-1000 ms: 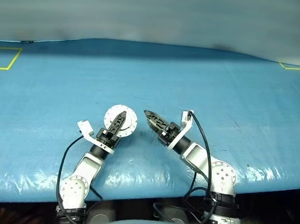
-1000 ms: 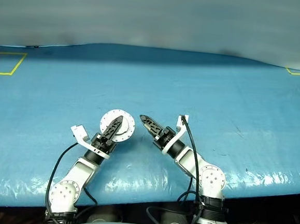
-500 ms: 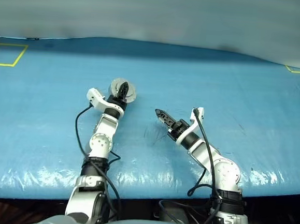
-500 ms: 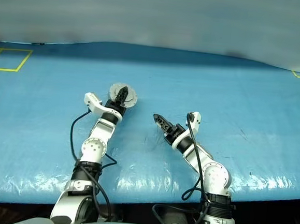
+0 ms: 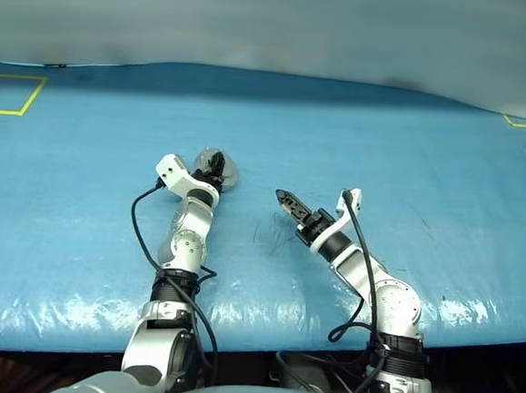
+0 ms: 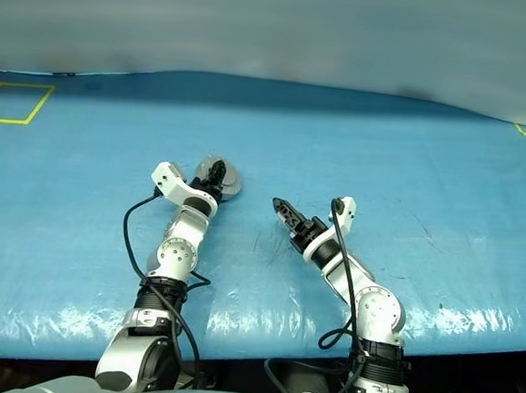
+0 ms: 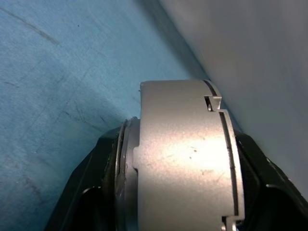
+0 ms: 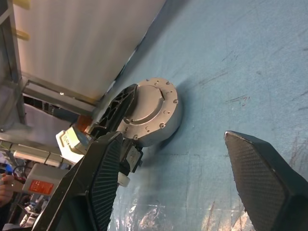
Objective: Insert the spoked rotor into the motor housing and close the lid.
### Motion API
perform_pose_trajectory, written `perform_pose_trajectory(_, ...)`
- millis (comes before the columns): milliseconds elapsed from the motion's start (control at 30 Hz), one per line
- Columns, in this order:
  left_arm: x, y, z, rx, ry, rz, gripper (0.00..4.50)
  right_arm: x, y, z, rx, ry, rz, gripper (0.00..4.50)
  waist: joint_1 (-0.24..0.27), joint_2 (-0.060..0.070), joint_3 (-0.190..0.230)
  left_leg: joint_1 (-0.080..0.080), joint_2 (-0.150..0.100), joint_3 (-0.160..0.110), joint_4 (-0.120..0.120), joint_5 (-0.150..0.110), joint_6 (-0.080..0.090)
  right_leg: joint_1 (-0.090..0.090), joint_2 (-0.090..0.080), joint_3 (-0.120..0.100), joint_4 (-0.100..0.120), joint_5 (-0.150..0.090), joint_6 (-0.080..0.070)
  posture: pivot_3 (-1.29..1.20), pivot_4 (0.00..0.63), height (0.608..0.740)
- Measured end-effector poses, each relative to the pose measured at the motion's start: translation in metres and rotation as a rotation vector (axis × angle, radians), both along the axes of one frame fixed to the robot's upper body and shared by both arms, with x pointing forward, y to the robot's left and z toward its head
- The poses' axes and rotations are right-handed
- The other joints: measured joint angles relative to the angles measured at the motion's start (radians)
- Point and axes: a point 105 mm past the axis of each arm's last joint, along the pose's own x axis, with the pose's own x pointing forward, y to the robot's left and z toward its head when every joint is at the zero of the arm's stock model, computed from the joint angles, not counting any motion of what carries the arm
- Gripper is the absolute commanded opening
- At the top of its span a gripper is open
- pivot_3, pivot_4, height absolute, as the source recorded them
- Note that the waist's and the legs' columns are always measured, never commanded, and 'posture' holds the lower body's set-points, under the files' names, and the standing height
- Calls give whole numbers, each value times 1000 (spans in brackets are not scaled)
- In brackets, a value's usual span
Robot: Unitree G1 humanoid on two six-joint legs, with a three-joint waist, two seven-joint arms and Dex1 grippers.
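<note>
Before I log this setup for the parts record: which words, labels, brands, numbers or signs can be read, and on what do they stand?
No text can be read.
Orange label in the background, right wrist view: print too blurred to read.
Motor housing: no markings visible.
Blue table cover: yellow tape outlines, no writing.

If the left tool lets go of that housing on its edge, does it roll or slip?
Likely rolls or tips: the motor housing is a short round cylinder, here tilted in the left tool. Smooth bare metal looks slippery. Probably rigid and heavy for its size.

Motor housing (image 8: 153, 112): matt silver metal, smooth. Table cover (image 5: 448, 165): glossy blue plastic, wrinkled. Hand fingers (image 8: 262, 175): black, textured.
</note>
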Motion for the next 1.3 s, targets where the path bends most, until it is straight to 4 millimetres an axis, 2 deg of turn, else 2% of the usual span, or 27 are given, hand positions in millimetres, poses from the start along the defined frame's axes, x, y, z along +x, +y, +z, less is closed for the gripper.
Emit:
perform_pose_trajectory(167,-1,4,6,27,-46,20,4047,2,-2,-2,-15,10,-13,3563,-1,0,0,0,0,0,0,0,0,0,0,0,1,0,0,0,150,740)
perform_pose_trajectory(333,-8,23,24,94,-126,83,4047,5,-9,-8,-24,42,-47,3563,-1,0,0,1,0,0,0,0,0,0,0,1,0,1,0,0,150,740)
perform_pose_trajectory(533,-21,50,41,260,-208,169,4047,7,-8,-8,-50,37,-53,3563,-1,1,0,2,0,0,0,0,0,1,0,1,1,1,0,0,150,740)
perform_pose_trajectory(667,-33,62,55,408,-290,164,4047,14,-20,-4,-156,-74,-121,3563,-1,1,-1,3,0,0,0,1,-1,2,0,1,2,1,0,0,150,740)
perform_pose_trajectory(733,-41,54,59,501,-356,70,4047,16,-27,1,-254,-173,-155,3563,-1,1,-1,3,0,1,0,1,-1,2,0,2,2,1,0,0,150,740)
perform_pose_trajectory(867,-61,24,59,617,-475,-184,4047,18,-42,8,-439,-327,-177,3563,-1,2,-1,5,-1,2,0,1,-1,2,0,3,2,1,1,0,150,740)
perform_pose_trajectory(1000,-85,-4,41,741,-535,-465,4047,17,-60,1,-667,-403,-102,3563,-2,2,-1,13,-1,7,-2,1,-1,6,0,8,3,-2,-4,0,150,740)
perform_pose_trajectory(1133,-95,-8,21,870,-523,-564,4047,11,-77,-15,-930,-453,27,3563,-2,2,-1,16,0,11,-2,1,-1,6,1,12,4,-2,-5,0,150,740)
perform_pose_trajectory(1233,-97,-7,11,962,-525,-589,4047,8,-82,-22,-976,-471,81,3563,-3,2,-1,17,1,14,-1,1,-1,6,2,15,5,-1,-5,0,150,740)
perform_pose_trajectory(1300,-97,-6,6,991,-525,-590,4074,5,-80,-22,-966,-489,124,3912,-2,2,-1,17,1,14,-1,1,-1,6,2,16,4,-1,-5,0,150,740)
